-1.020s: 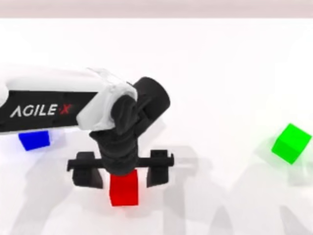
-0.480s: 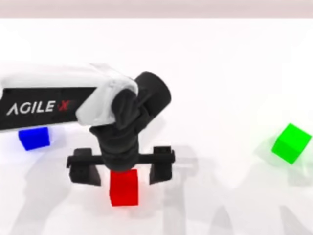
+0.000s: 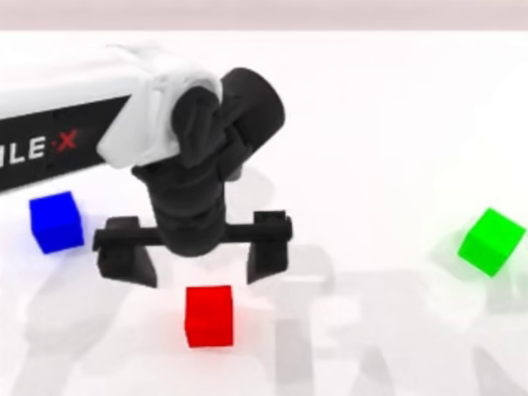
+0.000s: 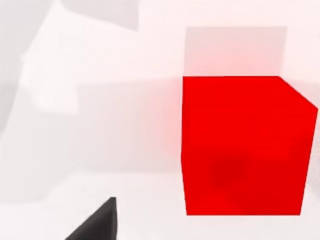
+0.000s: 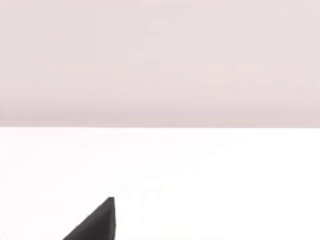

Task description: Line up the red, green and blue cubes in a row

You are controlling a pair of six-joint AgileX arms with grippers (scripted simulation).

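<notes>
With its fingers spread wide and empty above the red cube [image 3: 209,315], the left gripper [image 3: 194,257] hangs clear, the cube resting alone on the surface [image 3: 371,124], seemingly as a row anchor between blue cube [image 3: 56,221] and green cube [image 3: 492,240].

Three cubes spread wide, left gripper [image 3: 196,260] above the middle one.
Small red solid cube [image 3: 209,316] sits centre-front; small blue solid cube [image 3: 56,221] far left, small green solid cube [image 3: 492,241] far right, all well apart.
</notes>
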